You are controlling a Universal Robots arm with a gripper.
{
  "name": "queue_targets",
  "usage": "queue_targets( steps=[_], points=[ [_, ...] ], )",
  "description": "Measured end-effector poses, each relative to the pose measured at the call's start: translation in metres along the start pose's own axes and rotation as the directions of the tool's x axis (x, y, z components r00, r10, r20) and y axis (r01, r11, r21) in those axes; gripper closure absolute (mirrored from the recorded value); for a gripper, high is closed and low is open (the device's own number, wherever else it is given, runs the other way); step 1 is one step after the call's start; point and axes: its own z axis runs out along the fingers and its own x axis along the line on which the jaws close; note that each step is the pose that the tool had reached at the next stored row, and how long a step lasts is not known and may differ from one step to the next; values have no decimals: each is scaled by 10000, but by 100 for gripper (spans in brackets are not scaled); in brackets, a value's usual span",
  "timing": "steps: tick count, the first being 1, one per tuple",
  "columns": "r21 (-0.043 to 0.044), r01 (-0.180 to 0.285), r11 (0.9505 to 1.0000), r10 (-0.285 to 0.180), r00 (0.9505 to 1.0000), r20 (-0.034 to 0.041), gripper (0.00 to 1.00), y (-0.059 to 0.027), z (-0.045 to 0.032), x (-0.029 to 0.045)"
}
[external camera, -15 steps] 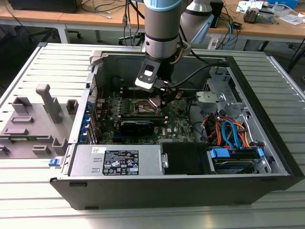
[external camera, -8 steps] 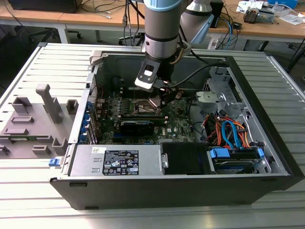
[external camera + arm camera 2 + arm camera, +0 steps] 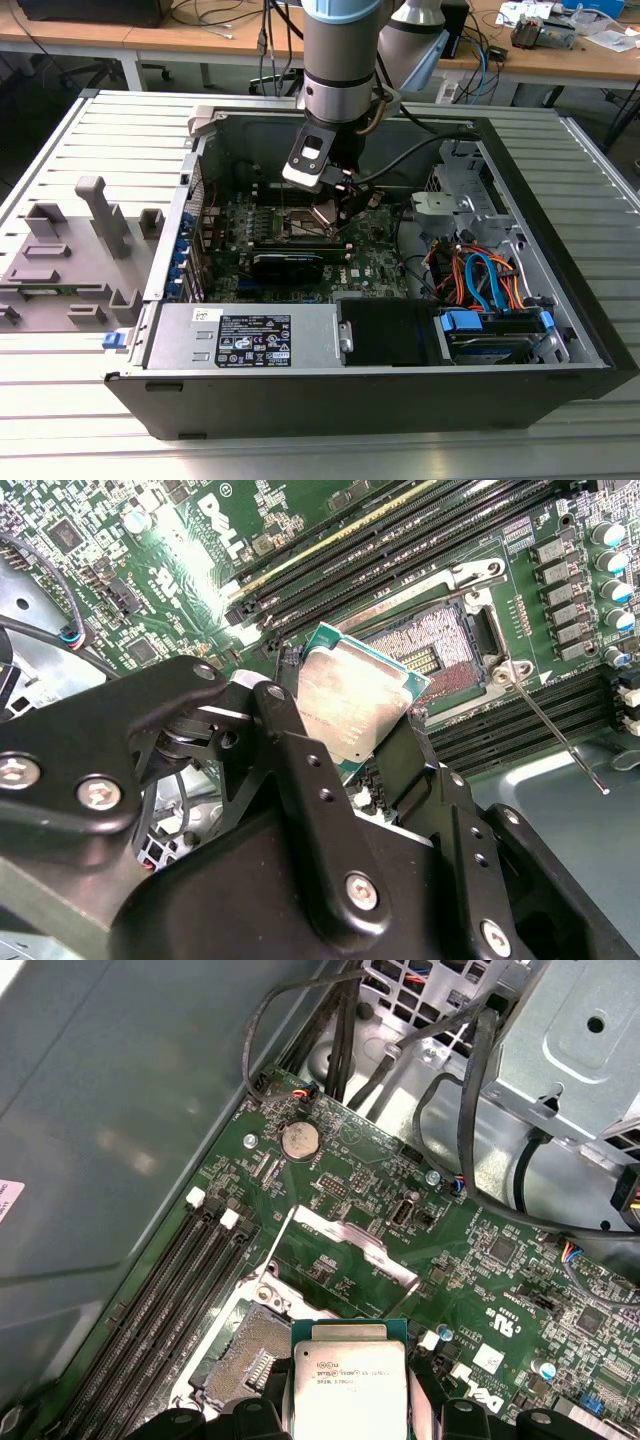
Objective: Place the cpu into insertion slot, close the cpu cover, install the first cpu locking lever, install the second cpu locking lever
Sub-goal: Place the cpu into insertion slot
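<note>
**Operator:** What state are the fingers in?

**Engineer:** The fingers of the gripper are drawn in narrow and clamp the cpu by two opposite edges. Its metal top faces the wrist cameras.

**Operator:** Where does the cpu sit relative to the slot?

**Engineer:** It is held clear of the board and is not seated. In both wrist views the slot lies below and partly beyond the cpu. The slot's contact field is exposed, and the chip overlaps one corner of it. In the second wrist view the cpu looks tilted against the slot's plane. Whether that is real tilt or camera angle cannot be told.

**Operator:** What about the cover and lever?

**Engineer:** In the first wrist view the cover stands swung up off the slot, on the side away from the fingers, and green board shows through its window. One lever is unhooked and sticks out away from the slot. A second lever cannot be made out.

**Operator:** What holds what?

**Engineer:** The case lies open on the counter. It holds the board, a black card, a supply box along the near wall, and cables at the exterior view's right. The gripper reaches in toward the far middle of the board.

**Operator:** How far along is the task?

**Engineer:** Judged from this, the placing step is in hand and no closing work is done.
</note>
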Motion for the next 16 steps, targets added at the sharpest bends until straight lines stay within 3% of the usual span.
queue_targets(
  steps=[16],
  points=[
    [5, -115, 9999, 115, 9999, 10, 45, 0, 0, 0]
  ],
)
